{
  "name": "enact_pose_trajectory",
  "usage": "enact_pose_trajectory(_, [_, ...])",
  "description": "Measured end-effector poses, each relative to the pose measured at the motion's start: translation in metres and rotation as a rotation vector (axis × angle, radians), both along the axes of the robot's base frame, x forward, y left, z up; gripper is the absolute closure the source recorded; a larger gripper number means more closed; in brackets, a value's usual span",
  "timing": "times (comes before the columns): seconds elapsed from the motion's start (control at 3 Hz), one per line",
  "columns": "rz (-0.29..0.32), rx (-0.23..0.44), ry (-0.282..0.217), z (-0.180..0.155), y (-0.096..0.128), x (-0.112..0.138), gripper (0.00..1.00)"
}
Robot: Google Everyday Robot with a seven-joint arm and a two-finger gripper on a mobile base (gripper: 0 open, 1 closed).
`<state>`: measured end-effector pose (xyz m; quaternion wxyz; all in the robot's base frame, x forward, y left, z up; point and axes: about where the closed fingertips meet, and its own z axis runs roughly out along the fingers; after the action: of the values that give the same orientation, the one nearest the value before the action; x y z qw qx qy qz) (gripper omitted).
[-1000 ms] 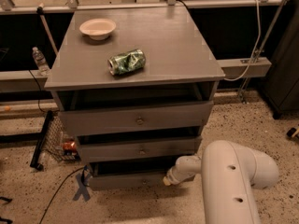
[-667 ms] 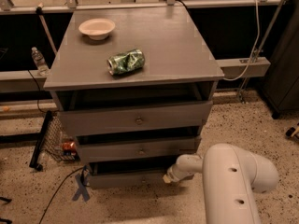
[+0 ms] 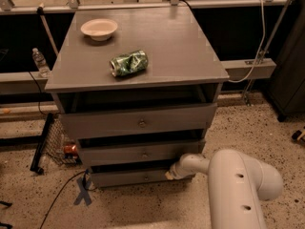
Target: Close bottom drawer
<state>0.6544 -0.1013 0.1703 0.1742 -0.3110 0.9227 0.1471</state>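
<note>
Three grey drawers stack in the front of a grey wooden cabinet (image 3: 157,42), seen from above and in front. On the cabinet's top sit a pale bowl (image 3: 99,28) toward the back left and a crushed green can (image 3: 128,63) nearer the front. The bottom drawer (image 3: 128,177) is lowest in the cabinet, just above the floor. Its plain front is set back beneath the middle drawer (image 3: 143,152), and a thin dark gap shows above it.

The robot's white arm reaches in from the cabinet's lower right. Its gripper (image 3: 170,173) is against the right end of the bottom drawer's front. How wide it stands, and whether it holds anything, cannot be told.

The closing push looks to be under way and close to its end. The next move calls for steady pressure straight into the cabinet until the front seats. Because the contact is off to the right, the drawer could skew.

Compared with a second ago, the gripper has moved a little further in toward the cabinet, and the bottom drawer's front has gone slightly deeper with it. The bowl, can and upper drawers have not shifted.
</note>
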Motion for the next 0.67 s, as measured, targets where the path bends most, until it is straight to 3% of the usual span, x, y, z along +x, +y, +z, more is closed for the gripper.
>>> enact_pose_trajectory(0.33, [0.022, 0.007, 0.001, 0.003, 0.005, 0.005, 1.00])
enact_pose_trajectory(0.67, [0.035, -0.010, 0.063, -0.008, 0.005, -0.005, 1.00])
